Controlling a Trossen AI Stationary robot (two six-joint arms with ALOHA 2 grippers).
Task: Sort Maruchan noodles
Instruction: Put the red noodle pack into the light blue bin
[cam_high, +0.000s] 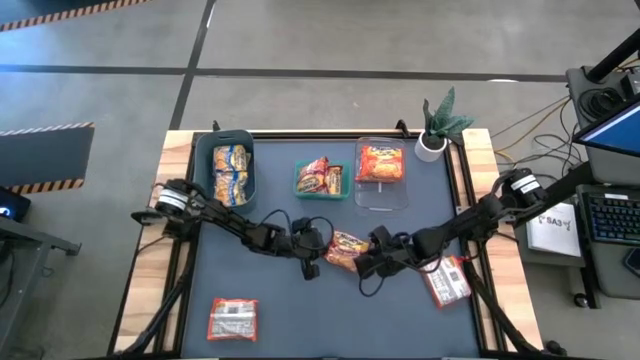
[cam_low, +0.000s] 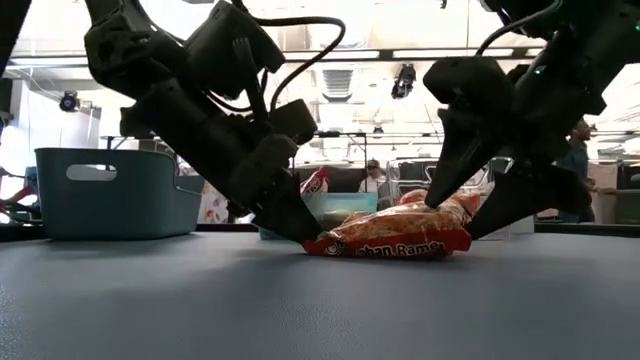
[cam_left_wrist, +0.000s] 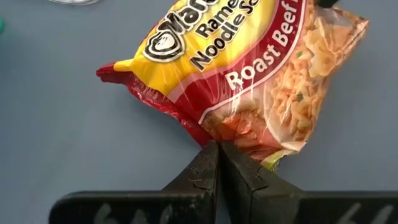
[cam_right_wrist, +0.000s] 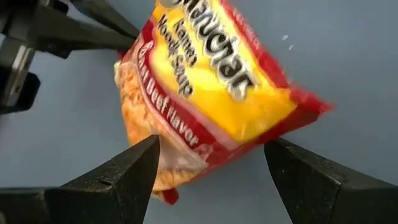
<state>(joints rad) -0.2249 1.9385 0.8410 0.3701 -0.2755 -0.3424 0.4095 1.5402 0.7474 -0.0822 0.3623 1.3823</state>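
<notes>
A dark grey table mat carries everything, and near its middle lies a red-and-yellow Roast Beef ramen packet, flat on the mat. The left gripper is just beside that packet, its fingers pinched together on the packet's edge. The right gripper is on the packet's other side, jaws spread wide and straddling it without clamping. Beyond the packet stand a teal bin, a small green tray and a clear container, each holding packets
</notes>
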